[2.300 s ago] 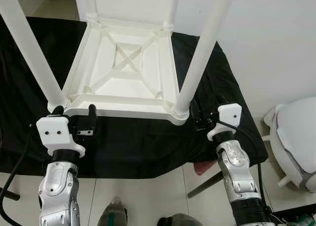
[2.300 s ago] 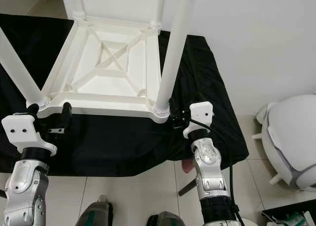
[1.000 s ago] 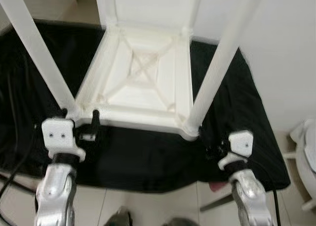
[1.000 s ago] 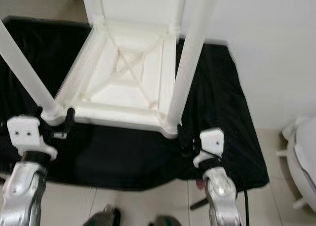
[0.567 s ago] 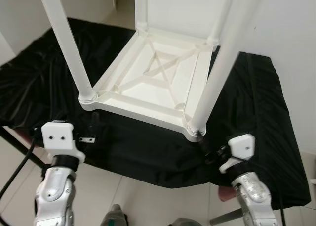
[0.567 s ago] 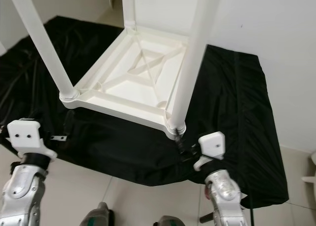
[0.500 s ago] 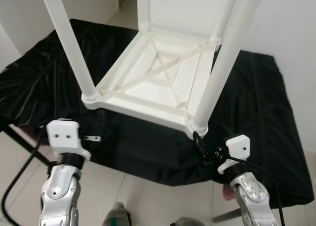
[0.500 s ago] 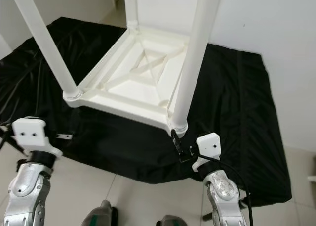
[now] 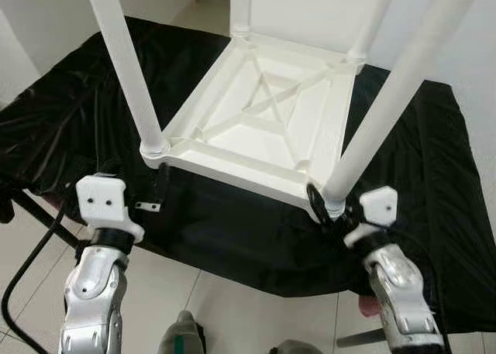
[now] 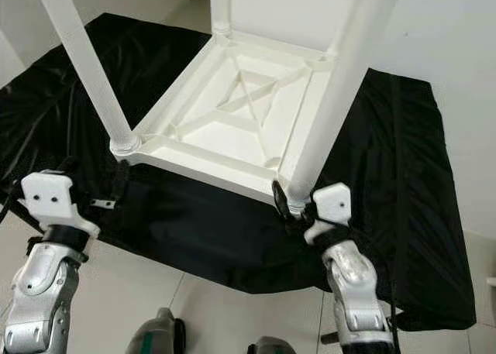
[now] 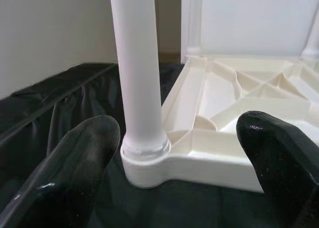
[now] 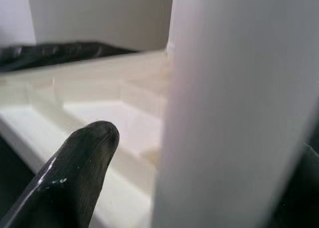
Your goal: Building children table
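A white children's table (image 9: 263, 122) lies upside down on a black cloth (image 9: 70, 114), its legs pointing up. My left gripper (image 9: 139, 193) is open just short of the near-left corner, level with the base of the near-left leg (image 9: 128, 67); in the left wrist view that leg (image 11: 137, 73) and corner stand beyond the two black fingers (image 11: 75, 173). My right gripper (image 9: 333, 208) is open at the base of the near-right leg (image 9: 387, 106), one finger on each side. In the right wrist view the leg (image 12: 239, 108) is very close, with a gap beside one finger (image 12: 75, 178).
The black cloth hangs over the front edge of a low stand, with pale tiled floor (image 9: 232, 315) below. A white wall (image 10: 442, 29) rises on the right. A black cable (image 9: 23, 284) loops beside my left arm. A pinkish object (image 9: 370, 304) shows under the cloth's near-right edge.
The camera has shifted. My right gripper has moved up to the near-right leg base, so its fingers now flank the leg. The left gripper still sits close to the near-left corner.
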You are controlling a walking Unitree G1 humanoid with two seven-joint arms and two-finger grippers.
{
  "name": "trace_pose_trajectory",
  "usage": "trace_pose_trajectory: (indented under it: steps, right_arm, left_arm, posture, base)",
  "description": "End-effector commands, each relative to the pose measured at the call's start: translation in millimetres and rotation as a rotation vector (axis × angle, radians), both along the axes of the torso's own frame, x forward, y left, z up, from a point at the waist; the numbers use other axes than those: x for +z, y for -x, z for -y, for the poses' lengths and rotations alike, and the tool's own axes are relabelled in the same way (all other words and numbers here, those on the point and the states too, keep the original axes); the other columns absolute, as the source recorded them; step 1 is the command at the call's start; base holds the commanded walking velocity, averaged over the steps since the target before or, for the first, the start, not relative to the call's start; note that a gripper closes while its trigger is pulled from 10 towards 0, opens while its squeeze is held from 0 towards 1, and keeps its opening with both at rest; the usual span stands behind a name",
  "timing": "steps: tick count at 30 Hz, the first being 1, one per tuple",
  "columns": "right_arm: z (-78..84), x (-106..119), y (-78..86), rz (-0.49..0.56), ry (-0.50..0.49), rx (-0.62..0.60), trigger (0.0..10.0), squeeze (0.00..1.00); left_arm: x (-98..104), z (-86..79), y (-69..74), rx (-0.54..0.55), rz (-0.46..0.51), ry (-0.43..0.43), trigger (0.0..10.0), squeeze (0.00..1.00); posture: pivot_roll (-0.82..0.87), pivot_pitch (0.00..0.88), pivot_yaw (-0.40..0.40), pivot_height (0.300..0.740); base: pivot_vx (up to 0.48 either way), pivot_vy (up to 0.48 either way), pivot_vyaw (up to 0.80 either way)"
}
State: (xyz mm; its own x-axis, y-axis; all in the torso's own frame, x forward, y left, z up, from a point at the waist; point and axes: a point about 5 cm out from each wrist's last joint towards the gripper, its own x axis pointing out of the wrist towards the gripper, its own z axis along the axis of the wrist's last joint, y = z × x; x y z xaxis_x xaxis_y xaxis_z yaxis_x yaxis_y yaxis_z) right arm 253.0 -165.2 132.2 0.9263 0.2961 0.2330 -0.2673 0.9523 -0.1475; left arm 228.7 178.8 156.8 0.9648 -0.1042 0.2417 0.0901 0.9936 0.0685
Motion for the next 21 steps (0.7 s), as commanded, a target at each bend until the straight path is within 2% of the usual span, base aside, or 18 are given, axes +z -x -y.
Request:
trace_pose_trajectory:
  steps: [1, 4, 8, 12, 18, 21]
  right_arm:
    - [0.1, -2, -1.6, -0.016, -0.022, -0.013, 10.0, 0.00]
    - [-5.5, 13, -7.9, 0.036, -0.062, -0.015, 10.0, 0.00]
    - [-7.3, 21, -9.2, 0.062, -0.085, -0.015, 10.0, 0.00]
    - [-4.8, 42, -11.8, 0.122, -0.140, -0.060, 10.0, 0.00]
    - [-4.4, 88, -22.4, 0.264, -0.212, -0.118, 10.0, 0.00]
    - [-4.5, 96, -24.6, 0.287, -0.231, -0.125, 10.0, 0.00]
  left_arm:
    - [-4, -0.9, -0.8, 0.010, -0.027, 0.014, 10.0, 0.00]
    - [2, 1.6, -4.1, -0.004, -0.006, 0.008, 10.0, 0.00]
    - [4, 4.0, -5.8, -0.027, -0.002, 0.009, 10.0, 0.00]
    - [2, 13.1, -9.9, -0.111, -0.024, 0.017, 10.0, 0.00]
    - [-4, 30.3, -25.9, -0.211, -0.073, 0.006, 10.0, 0.00]
    - [-8, 33.2, -31.3, -0.218, -0.096, -0.005, 10.0, 0.00]
  posture:
    - [0.06, 0.021, -0.028, 0.740]
    - [0.07, 0.017, -0.029, 0.740]
    - [0.07, 0.022, -0.030, 0.740]
    - [0.06, 0.027, -0.027, 0.740]
    - [0.04, 0.030, -0.020, 0.740]
    - [0.04, 0.030, -0.019, 0.740]
  base:
    - [0.000, 0.000, 0.00]
    - [0.000, 0.000, 0.00]
    - [0.000, 0.000, 0.00]
    - [0.000, 0.000, 0.00]
    - [0.000, 0.000, 0.00]
    - [0.000, 0.000, 0.00]
